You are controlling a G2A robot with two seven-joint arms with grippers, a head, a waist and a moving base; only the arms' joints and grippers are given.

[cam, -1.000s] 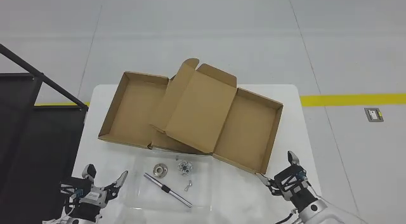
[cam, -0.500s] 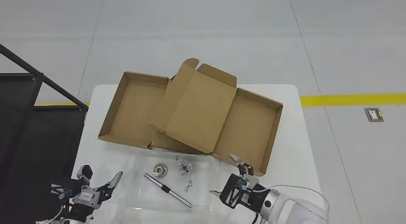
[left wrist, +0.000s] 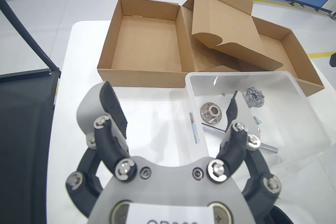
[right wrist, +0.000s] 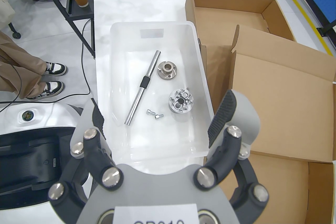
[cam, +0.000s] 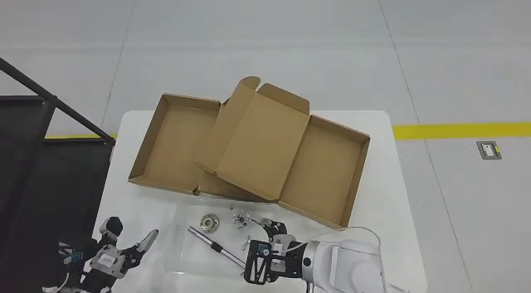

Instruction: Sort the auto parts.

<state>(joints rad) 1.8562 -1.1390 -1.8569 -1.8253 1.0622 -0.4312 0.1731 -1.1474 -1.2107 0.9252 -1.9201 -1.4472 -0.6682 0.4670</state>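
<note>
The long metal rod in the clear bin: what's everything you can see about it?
The rod is a slim, straight, shiny shaft, steel by its look, with a black band around its middle. It lies flat and slanted on the floor of the clear plastic bin, close beside a round flanged hub but apart from it. Two small screws lie near one end. Nothing holds it.

I record a clear, glossy plastic tray (right wrist: 115,72) on a smooth white table (right wrist: 136,4) with a light sheen, beside matt brown cardboard boxes (right wrist: 278,104). In the tray lie a polished metal rod (right wrist: 136,101) with a matt black band, a brushed metal flanged hub (right wrist: 167,70), a dull grey rough-cast toothed part (right wrist: 180,100) and two bright small bolts (right wrist: 149,112). The right gripper (right wrist: 162,101) carries black ribbed, rubber-like pads (right wrist: 221,114) on smooth matt grey shells.
</note>
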